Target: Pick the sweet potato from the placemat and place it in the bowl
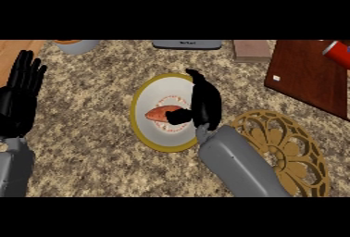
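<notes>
The sweet potato (163, 114) is orange-red, stubby and tapered, lying on its side in the middle of the bowl (145, 92). The bowl is white inside with a yellow rim and sits on the speckled counter, just left of the placemat (290, 152). The placemat is a round, golden-brown openwork disc, flat on the counter, partly under my forearm.

The right hand (205, 104) covers the right end of the sweet potato (163, 113) and part of the bowl (147, 95) — whether its fingers touch the potato cannot be told. The placemat (301, 148) runs off the lower right. Along the top edge, a cup (75, 45), a grey device (186, 44) and a red can (336, 53) are cut off.
</notes>
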You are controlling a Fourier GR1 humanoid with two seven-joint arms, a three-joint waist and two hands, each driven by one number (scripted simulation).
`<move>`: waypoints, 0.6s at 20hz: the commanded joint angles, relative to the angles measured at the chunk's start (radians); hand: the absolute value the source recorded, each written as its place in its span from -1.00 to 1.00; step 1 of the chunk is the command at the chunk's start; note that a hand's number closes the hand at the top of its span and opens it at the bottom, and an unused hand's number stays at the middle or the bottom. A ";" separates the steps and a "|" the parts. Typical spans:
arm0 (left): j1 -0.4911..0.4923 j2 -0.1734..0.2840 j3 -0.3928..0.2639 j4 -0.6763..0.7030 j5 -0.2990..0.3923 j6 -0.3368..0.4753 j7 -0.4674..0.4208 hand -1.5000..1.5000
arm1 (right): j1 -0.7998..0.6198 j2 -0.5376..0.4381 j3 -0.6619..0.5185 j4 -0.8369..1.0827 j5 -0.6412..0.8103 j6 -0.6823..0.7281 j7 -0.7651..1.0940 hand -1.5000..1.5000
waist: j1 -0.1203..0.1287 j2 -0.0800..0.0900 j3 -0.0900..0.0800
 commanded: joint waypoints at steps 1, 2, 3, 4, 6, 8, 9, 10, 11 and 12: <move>0.001 -0.020 -0.010 -0.002 -0.003 0.011 0.002 0.00 | -0.019 0.002 -0.040 0.022 0.000 -0.194 -0.091 -1.00 | -0.013 -0.003 0.000; -0.013 -0.009 -0.011 -0.009 -0.009 0.019 0.033 0.00 | -0.026 0.002 -0.050 0.045 0.013 -0.266 -0.110 -1.00 | -0.009 -0.002 0.000; 0.019 0.003 -0.003 -0.034 -0.001 0.000 0.020 0.00 | -0.008 0.002 -0.042 0.043 0.048 -0.315 -0.113 -1.00 | -0.009 -0.005 0.000; -0.001 0.018 0.025 0.005 0.019 -0.009 0.025 0.00 | -0.019 0.002 -0.086 0.057 0.058 -0.305 -0.129 -1.00 | -0.021 -0.005 -0.001; 0.032 -0.013 0.003 -0.025 -0.004 0.017 0.011 0.00 | 0.054 -0.010 -0.106 -0.047 0.064 -0.351 -0.125 -1.00 | -0.036 -0.011 0.000; -0.019 0.003 0.022 0.032 -0.005 0.018 -0.009 0.00 | 0.057 -0.034 -0.159 -0.037 0.051 -0.355 -0.154 -1.00 | -0.038 -0.007 -0.001; 0.044 0.004 0.015 -0.019 -0.006 0.002 -0.010 0.00 | 0.137 -0.049 -0.162 -0.091 0.028 -0.370 -0.174 -1.00 | -0.037 -0.010 0.000; 0.023 -0.011 0.007 0.000 -0.020 0.025 -0.010 0.00 | 0.165 -0.006 -0.152 -0.066 0.085 -0.427 -0.152 -1.00 | -0.039 -0.009 -0.001; 0.058 -0.006 0.021 -0.024 -0.005 0.012 -0.026 0.00 | 0.237 -0.090 -0.188 -0.149 -0.007 -0.408 -0.235 -1.00 | -0.043 -0.011 0.000; 0.021 0.002 0.020 0.022 0.004 -0.005 -0.014 0.00 | 0.262 -0.124 -0.198 -0.245 -0.030 -0.358 -0.210 -1.00 | -0.059 -0.013 0.000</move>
